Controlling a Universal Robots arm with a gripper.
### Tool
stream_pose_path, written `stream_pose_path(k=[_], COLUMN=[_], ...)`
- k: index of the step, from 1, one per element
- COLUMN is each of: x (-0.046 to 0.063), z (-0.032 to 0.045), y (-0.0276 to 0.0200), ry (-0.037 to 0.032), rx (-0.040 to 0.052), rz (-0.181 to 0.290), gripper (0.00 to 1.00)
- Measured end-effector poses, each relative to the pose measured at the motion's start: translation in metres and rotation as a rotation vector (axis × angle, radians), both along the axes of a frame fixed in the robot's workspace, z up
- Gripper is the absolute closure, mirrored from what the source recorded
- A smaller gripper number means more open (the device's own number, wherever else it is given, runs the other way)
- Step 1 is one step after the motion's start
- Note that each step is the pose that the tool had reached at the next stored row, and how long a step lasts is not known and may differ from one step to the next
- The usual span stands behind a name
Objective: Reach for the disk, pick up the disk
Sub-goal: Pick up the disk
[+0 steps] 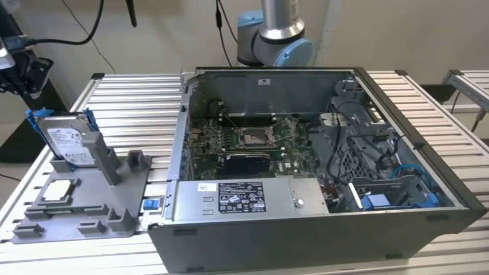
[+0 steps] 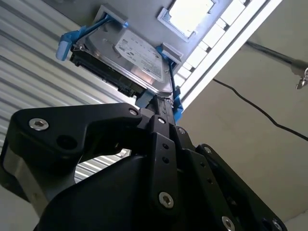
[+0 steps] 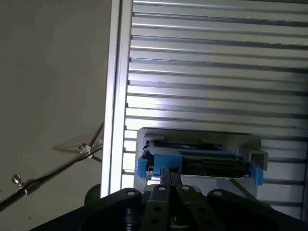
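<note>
The disk [image 1: 67, 142] is a silver hard drive with a white label in a bright blue bracket. It stands on edge in a slot of the grey holder [image 1: 114, 192] at the exterior view's left. My black gripper [image 1: 17, 71] hangs above and beyond it, at the picture's left edge, apart from the disk. In the second wrist view the gripper [image 2: 162, 103] points at the blue-framed edge of the disk [image 2: 130, 55]. In the first wrist view the gripper [image 3: 167, 172] lines up with the top edge of the disk [image 3: 202, 159]. Its fingers lie together, shut on nothing.
An open computer case [image 1: 252, 229] takes up the middle of the slatted metal table [image 1: 137, 97], with a long grey box [image 1: 240, 197] along its front. A small square silver chip [image 1: 59, 191] lies in the holder. Cables [image 3: 57, 166] trail on the floor beside the table edge.
</note>
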State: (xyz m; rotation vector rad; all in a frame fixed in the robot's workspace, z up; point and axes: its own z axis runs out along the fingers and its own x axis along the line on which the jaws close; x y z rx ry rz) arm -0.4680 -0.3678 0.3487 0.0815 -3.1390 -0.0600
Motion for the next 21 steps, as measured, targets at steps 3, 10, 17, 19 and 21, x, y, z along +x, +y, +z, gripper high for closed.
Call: stream_pose_path(k=[3,10,17,19,21], x=[0.0,0.0,0.0,0.0,0.0], z=[-0.0001,0.0,0.0,0.0,0.0], y=[0.0,0.0,0.0,0.0,0.0], ry=[-0.0001,-0.0005,-0.0007,-0.0008,-0.0009], rx=[0.0,0.0,0.0,0.0,0.0], rz=[0.027,0.129,0.254,0.29,0.326], gripper=[1.0,1.0,1.0,1.0,1.0])
